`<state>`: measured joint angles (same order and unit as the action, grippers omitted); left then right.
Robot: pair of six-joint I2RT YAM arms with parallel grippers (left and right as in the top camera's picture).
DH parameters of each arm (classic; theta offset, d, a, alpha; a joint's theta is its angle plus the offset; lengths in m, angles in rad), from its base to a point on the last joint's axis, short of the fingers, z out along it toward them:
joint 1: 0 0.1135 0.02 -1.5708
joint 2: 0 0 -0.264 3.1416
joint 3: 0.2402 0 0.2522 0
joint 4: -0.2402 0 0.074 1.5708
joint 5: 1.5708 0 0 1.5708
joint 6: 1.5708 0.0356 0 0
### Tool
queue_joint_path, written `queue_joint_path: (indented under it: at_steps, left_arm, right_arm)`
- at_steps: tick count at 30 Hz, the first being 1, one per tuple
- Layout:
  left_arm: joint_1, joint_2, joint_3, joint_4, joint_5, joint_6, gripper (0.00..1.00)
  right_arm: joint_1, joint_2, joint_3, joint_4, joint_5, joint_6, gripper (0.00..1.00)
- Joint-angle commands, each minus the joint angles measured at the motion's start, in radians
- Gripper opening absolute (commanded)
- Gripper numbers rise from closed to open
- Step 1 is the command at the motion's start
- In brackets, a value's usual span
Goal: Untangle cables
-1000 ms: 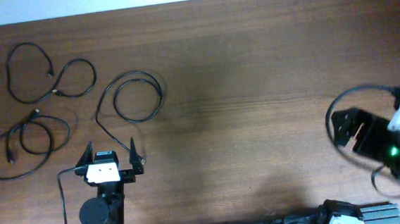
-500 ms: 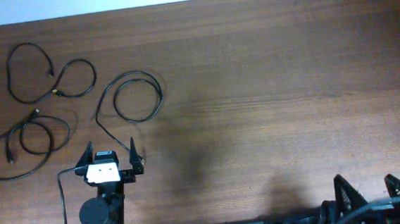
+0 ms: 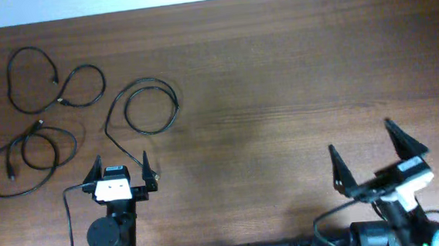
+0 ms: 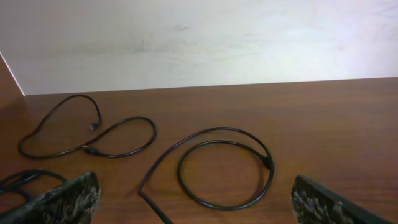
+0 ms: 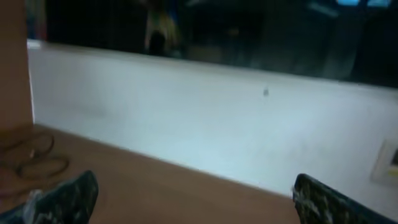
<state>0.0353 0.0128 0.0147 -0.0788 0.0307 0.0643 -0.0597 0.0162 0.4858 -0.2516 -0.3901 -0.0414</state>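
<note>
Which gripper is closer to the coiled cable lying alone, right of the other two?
Left. The left gripper sits open just below the coiled cable in the overhead view; the right gripper is open far across the table at lower right.

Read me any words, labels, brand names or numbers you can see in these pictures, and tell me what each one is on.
None can be read.
The white patch behind the left gripper carries small dark marks, too small to make out.
The cables, table and wall bear no text.
</note>
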Motion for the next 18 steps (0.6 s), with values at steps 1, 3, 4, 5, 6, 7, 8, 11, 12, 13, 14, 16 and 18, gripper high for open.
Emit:
queue_joint_path:
  at_steps: [1, 3, 4, 5, 6, 7, 8, 11, 12, 13, 14, 16, 18]
  left_arm:
    - [0.005, -0.007, -0.005, -0.001, 0.008, 0.013, 0.99]
    - [0.005, -0.007, -0.005, -0.001, 0.008, 0.013, 0.99]
    - [0.005, -0.007, -0.005, -0.001, 0.008, 0.013, 0.99]
    - [0.005, -0.007, -0.005, -0.001, 0.008, 0.013, 0.99]
    - [0.005, -0.007, -0.005, -0.001, 0.008, 0.013, 0.99]
    - [0.005, -0.007, -0.005, -0.001, 0.008, 0.013, 0.99]
    - [0.005, -0.007, -0.005, -0.001, 0.008, 0.013, 0.99]
    - [0.005, -0.007, -0.005, -0.001, 0.008, 0.013, 0.99]
    - [0.005, -0.007, -0.005, -0.001, 0.008, 0.013, 0.99]
    - [0.005, -0.007, -0.005, -0.002, 0.008, 0.013, 0.99]
    - [0.005, -0.007, -0.005, -0.001, 0.008, 0.013, 0.99]
    - [0.005, -0.007, -0.005, -0.001, 0.008, 0.013, 0.99]
    - [0.005, -0.007, -0.005, -0.002, 0.008, 0.013, 0.99]
  right_arm:
    - [0.040, -0.011, -0.139, 0.130, 0.045, -0.002, 0.98]
    - [0.066, -0.011, -0.237, 0.206, 0.168, 0.112, 0.98]
    - [0.073, -0.012, -0.264, 0.213, 0.237, 0.189, 0.99]
    - [0.085, -0.012, -0.297, 0.215, 0.317, 0.240, 0.99]
    - [0.092, -0.012, -0.315, 0.217, 0.341, 0.238, 0.99]
    - [0.094, -0.012, -0.333, 0.219, 0.359, 0.237, 0.99]
    - [0.094, -0.012, -0.365, 0.228, 0.362, 0.233, 0.99]
    - [0.094, -0.012, -0.430, 0.257, 0.366, 0.233, 0.98]
    - [0.094, -0.012, -0.442, 0.264, 0.366, 0.229, 0.99]
    - [0.094, -0.012, -0.460, 0.271, 0.370, 0.230, 0.99]
    - [0.094, -0.012, -0.472, 0.276, 0.371, 0.229, 0.99]
    - [0.094, -0.012, -0.480, 0.247, 0.377, 0.189, 0.99]
    - [0.094, -0.012, -0.480, 0.216, 0.377, 0.145, 0.99]
